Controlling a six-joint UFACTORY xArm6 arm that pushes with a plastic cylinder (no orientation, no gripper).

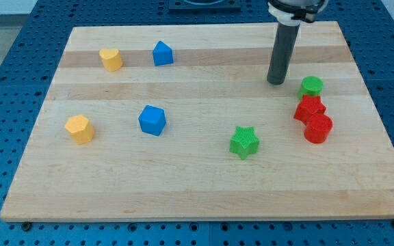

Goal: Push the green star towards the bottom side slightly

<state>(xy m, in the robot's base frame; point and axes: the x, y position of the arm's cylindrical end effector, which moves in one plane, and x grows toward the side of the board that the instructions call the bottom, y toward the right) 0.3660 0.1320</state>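
My tip (276, 82), a bare rod with no gripper shown, is set on the counter (197, 184), the green star (243, 142) below-left, the green cylinder (311, 87) just right.

On the board (204, 198): two yellow blocks (111, 59), two blue (152, 120), two green (244, 142), two red (318, 128).

Green star (244, 141), flat, lower right-centre

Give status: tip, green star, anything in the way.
My tip down on the wooden board, above-right of the green star block, not touching. Green round block just right of tip. Nothing between tip and star.
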